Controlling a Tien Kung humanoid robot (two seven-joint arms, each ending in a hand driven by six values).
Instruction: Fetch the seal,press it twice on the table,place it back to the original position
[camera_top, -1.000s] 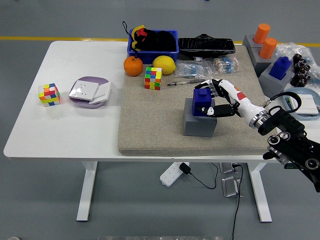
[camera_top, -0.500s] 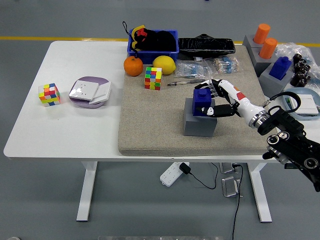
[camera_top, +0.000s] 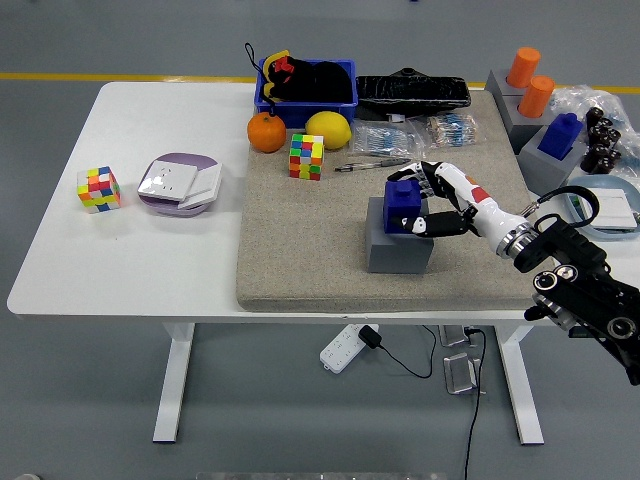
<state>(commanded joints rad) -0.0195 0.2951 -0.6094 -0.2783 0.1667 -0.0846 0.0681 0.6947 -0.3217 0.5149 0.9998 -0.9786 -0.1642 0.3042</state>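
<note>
Blue and blocky, the seal (camera_top: 404, 203) sits on its grey base block (camera_top: 399, 243) on the beige mat (camera_top: 310, 250) covering the white surface (camera_top: 150, 250). I see my right hand (camera_top: 445, 200) just right of that block, fingers (camera_top: 430, 178) curled around the seal, thumb low. A Rubik's cube (camera_top: 306, 157) lies beyond the block, to its left.

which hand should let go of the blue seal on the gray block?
Right. The right hand is already wrapped around the seal sitting on the gray block, so it probably only needs to let go. The left arm is not in view.
</note>
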